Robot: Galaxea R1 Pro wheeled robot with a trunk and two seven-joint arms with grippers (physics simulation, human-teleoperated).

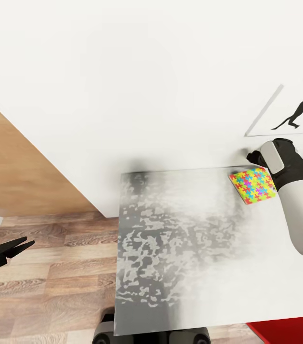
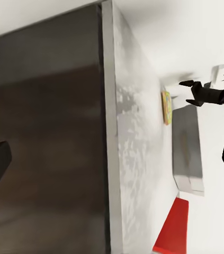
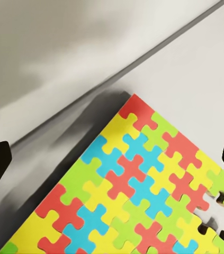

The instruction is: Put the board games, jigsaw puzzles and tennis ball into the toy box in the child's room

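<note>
One jigsaw puzzle (image 1: 252, 185), a small multicoloured square, lies flat on the table (image 1: 170, 239) close to the wall; its edge shows in the left wrist view (image 2: 166, 107). My right gripper (image 1: 255, 160) hovers open just over the puzzle's far edge, fingertips wide apart on either side of the puzzle (image 3: 143, 196). From the left wrist it appears as a dark claw (image 2: 194, 91). A grey bin that may be the toy box (image 2: 188, 148) sits beyond the puzzle under my right arm. My left gripper (image 1: 13, 247) hangs open and empty over the floor, left of the table.
The white wall (image 1: 146, 71) runs right behind the table and carries a framed dinosaur picture (image 1: 295, 114). A wooden panel (image 1: 17, 167) stands at the left over wood floor (image 1: 51, 286). A red object (image 1: 285, 329) lies at the table's near right corner.
</note>
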